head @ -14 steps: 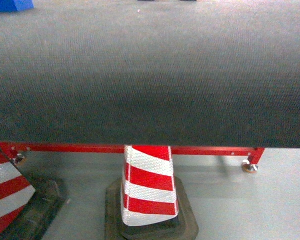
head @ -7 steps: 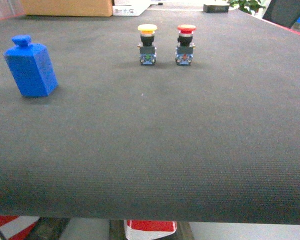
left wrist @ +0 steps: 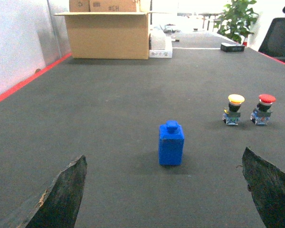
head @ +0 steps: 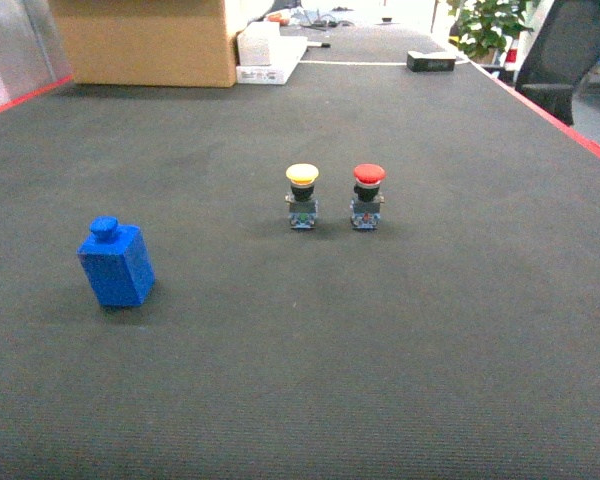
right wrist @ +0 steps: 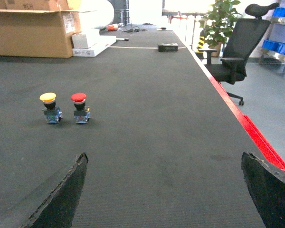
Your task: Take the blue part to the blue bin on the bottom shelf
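The blue part, a small upright block with a knob on top, stands on the dark mat at the left of the head view. In the left wrist view the blue part sits straight ahead of my left gripper, which is open and clear of it. My right gripper is open over bare mat with nothing between its fingers. Neither gripper shows in the head view. Far off at the right edge of the right wrist view a steel rack holds blue bins; the bottom shelf itself is out of view.
A yellow push button and a red push button stand side by side mid-table. A cardboard box and white boxes stand at the back. The table's red edge runs along the right, with an office chair beyond.
The head view has tilted up from the table's front edge and the striped cones to the tabletop. The blue part and the buttons now sit lower in that view.
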Available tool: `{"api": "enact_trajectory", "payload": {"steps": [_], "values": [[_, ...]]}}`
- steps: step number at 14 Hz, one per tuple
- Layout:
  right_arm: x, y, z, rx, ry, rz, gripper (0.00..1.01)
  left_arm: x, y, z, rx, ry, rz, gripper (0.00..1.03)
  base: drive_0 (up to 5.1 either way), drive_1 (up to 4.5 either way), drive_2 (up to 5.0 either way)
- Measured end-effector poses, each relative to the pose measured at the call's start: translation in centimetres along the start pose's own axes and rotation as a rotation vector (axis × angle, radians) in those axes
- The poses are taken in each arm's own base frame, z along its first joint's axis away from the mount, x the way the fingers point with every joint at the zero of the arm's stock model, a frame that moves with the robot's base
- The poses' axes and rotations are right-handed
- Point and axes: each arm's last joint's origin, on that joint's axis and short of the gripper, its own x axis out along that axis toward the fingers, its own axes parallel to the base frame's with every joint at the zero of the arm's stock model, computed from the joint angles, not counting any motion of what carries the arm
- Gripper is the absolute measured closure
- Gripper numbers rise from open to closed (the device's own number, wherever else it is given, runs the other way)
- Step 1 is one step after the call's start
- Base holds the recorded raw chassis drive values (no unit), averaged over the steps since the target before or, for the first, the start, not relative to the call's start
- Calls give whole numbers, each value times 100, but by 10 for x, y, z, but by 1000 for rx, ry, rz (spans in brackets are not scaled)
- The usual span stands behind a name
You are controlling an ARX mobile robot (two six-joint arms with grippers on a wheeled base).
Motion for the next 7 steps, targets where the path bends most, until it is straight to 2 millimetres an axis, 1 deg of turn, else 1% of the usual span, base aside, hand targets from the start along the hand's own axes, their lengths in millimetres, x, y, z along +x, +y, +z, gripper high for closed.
{"api": "enact_trajectory", "payload": {"steps": [7], "values": [[0,0,0,0,-2,2,3,0,0,0,0,-1,0,5,0,0,0]]}}
